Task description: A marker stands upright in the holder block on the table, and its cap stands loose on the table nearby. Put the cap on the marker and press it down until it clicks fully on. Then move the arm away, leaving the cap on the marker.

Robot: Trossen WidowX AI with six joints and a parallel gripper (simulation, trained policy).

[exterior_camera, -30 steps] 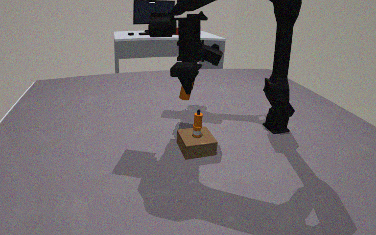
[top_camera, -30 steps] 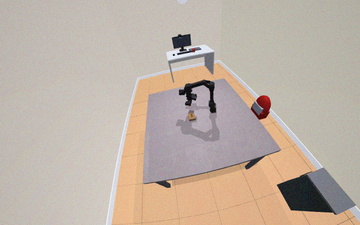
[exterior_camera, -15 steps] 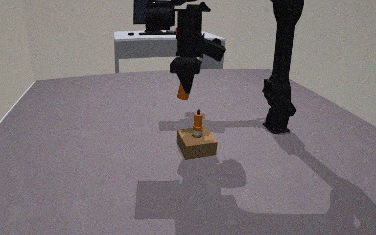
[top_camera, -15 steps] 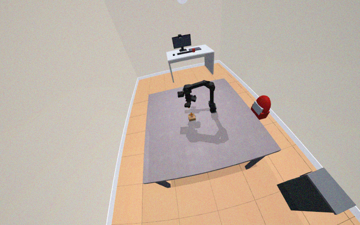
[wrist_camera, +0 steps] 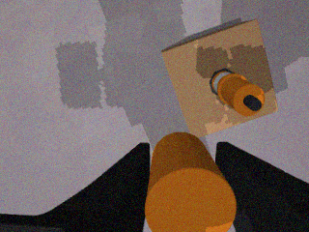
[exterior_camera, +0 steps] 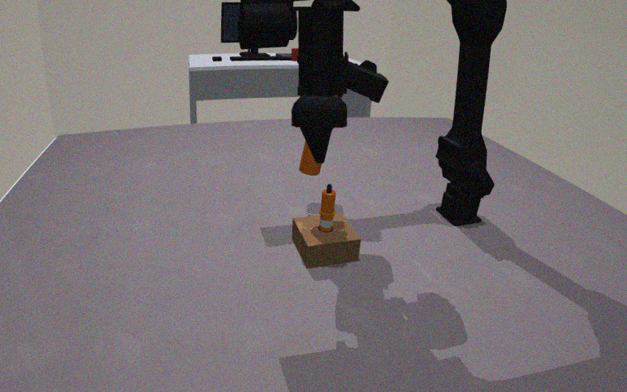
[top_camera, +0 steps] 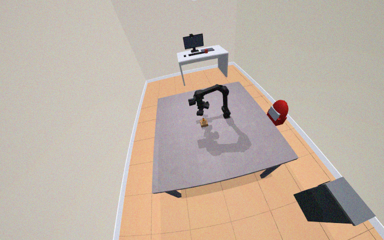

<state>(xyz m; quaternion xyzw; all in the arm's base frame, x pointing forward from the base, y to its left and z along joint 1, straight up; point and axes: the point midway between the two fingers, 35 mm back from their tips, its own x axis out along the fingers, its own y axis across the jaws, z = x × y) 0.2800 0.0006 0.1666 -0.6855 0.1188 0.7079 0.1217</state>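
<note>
A small orange marker cap (exterior_camera: 310,162) (wrist_camera: 188,193) is pinched between the two black fingers of the hand (exterior_camera: 319,154) (wrist_camera: 182,152), which points downward. In the exterior view the cap is tilted, its lower end showing just to the left of the fingertips, and it is held in the air, apart from the marker. Below the hand, an orange marker (exterior_camera: 326,207) (wrist_camera: 235,93) with a pale band near its foot and a black tip is seen standing upright, uncapped. Its foot is set in a square wooden holder block (top_camera: 203,125) (exterior_camera: 330,254) (wrist_camera: 185,87), which is supported by the grey surface (top_camera: 184,164) (exterior_camera: 162,277) (wrist_camera: 29,121) beneath the hand. In the wrist view, the marker and block are seen beyond the cap, toward the upper right. The black arm (top_camera: 225,99) (exterior_camera: 471,87) is arched above the surface, its foot planted to the right of the hand in the exterior view. Shadows of the arm and hand are cast across the surface and partly over the block.

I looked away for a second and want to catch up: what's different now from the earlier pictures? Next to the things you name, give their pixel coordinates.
The arm's shadow (top_camera: 240,144) (exterior_camera: 443,323) has changed shape on the table, and the upper arm has shifted a little. The gripper (exterior_camera: 319,162) (wrist_camera: 182,152) keeps its hold on the tilted cap (exterior_camera: 309,162) (wrist_camera: 190,200). Marker (exterior_camera: 326,203) (wrist_camera: 234,92) and block (exterior_camera: 330,254) (wrist_camera: 193,87) stayed put.
</note>
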